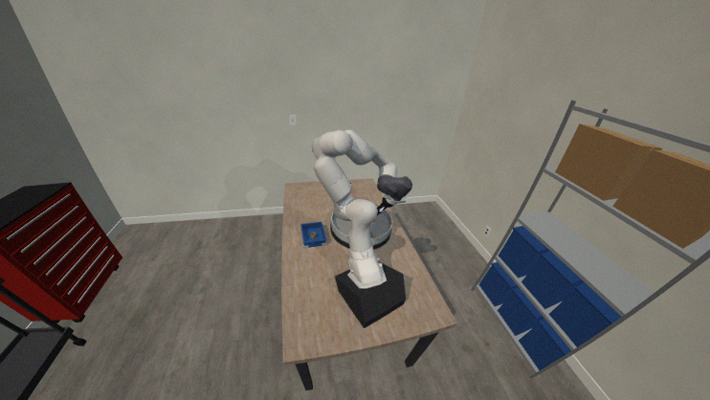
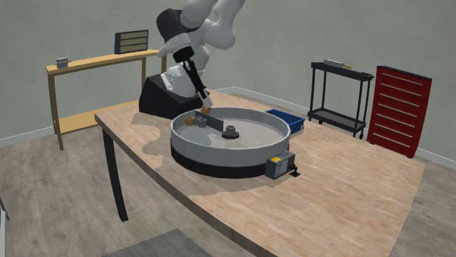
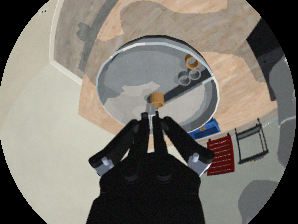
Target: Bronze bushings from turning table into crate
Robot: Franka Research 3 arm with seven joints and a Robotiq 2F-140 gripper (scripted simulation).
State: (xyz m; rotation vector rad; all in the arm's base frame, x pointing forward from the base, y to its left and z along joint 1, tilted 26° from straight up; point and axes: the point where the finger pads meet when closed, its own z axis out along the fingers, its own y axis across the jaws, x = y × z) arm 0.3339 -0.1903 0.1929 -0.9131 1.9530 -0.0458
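My gripper [image 2: 208, 104] [image 3: 151, 108] is shut, with a bronze bushing [image 2: 205, 110] [image 3: 157, 100] tilted at its fingertips. In the exterior view they appear at the far rim of the turning table [image 2: 229, 156] [image 3: 130, 75], by the divider's outer end; the exact height is unclear. Another bronze bushing [image 2: 188, 120] [image 3: 194, 64] stands on the turning table near the rim. Two steel bushings, one [image 2: 201, 122] [image 3: 184, 80] and another [image 2: 196, 118] [image 3: 194, 74], stand beside it. The blue crate [image 1: 312, 225] [image 2: 295, 123] holds bronze material [image 1: 313, 234], its count unclear.
A dark upright divider [image 2: 212, 121] crosses part of the turning table, towards a central hub [image 2: 230, 133]. A grey control box [image 2: 279, 166] is at its outer side. The crate stands beside the turning table on the wooden table [image 1: 307, 307] [image 2: 335, 191].
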